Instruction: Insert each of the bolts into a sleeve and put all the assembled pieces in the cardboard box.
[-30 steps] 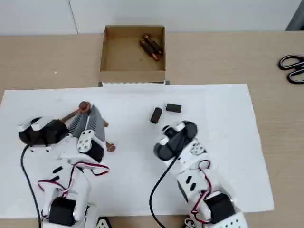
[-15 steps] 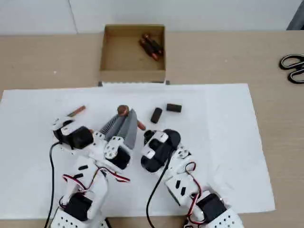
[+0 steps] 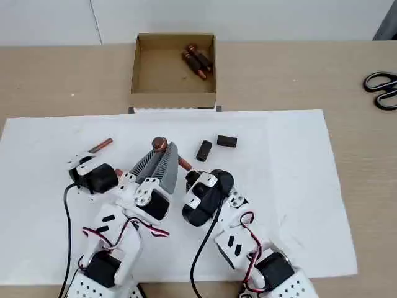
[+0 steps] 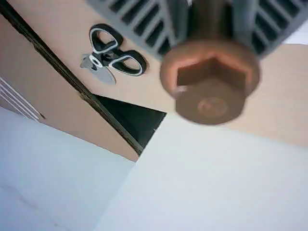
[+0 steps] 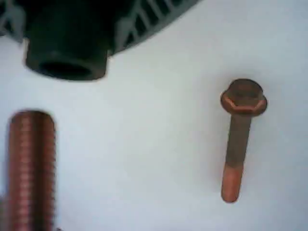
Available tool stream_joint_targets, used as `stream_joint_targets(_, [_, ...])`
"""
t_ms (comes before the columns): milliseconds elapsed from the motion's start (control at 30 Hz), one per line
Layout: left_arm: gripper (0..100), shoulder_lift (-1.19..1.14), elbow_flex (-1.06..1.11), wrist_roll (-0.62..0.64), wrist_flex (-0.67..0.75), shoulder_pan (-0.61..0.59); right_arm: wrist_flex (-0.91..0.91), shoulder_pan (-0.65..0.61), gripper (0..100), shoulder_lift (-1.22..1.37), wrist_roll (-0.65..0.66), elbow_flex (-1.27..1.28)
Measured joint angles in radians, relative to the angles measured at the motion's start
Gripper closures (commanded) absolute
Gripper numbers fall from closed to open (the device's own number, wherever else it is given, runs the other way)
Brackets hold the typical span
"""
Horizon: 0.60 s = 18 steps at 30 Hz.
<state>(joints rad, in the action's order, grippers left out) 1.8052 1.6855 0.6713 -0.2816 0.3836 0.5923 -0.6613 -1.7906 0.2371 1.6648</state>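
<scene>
My left gripper point(image 3: 162, 150) is shut on a copper bolt point(image 3: 159, 144) over the middle of the white paper. In the left wrist view the bolt's hex head point(image 4: 209, 82) sticks out past the fingers. Its threaded end point(image 3: 184, 164) points toward the right arm's wrist point(image 3: 205, 195). My right gripper point(image 5: 67, 19) is shut on a black sleeve point(image 5: 67, 50), whose open mouth is close to the threaded end point(image 5: 31, 168) but apart from it. Two loose sleeves point(image 3: 203, 150) point(image 3: 227, 141) lie just beyond. One bolt point(image 3: 99, 146) lies at the left, another point(image 5: 240, 139) under the left wrist.
The cardboard box point(image 3: 142, 68) stands past the paper's far edge with assembled pieces point(image 3: 197, 61) in its right corner. Scissors point(image 3: 381, 90) lie at the far right of the table. The white paper point(image 3: 298, 186) has free room on its right half.
My left arm swung right with the bolt, from the paper's left part to its middle. The right arm shifted left and nearer, bringing the sleeve beside the bolt's end.
</scene>
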Motion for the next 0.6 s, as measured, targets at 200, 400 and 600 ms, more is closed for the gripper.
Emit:
stream_joint_targets(200, [99, 0.0, 0.0, 0.0, 0.0, -0.021, 0.0, 0.0, 99.6, 0.0, 0.0, 0.0])
stream_joint_targets(400, [99, 0.0, 0.0, 0.0, 0.0, -0.021, -0.106, 0.0, 99.6, -0.008, 0.028, 0.002])
stream_joint_targets(600, [99, 0.002, -0.005, 0.0, 0.015, -0.026, -0.164, 0.002, 99.6, -0.006, 0.091, 0.005])
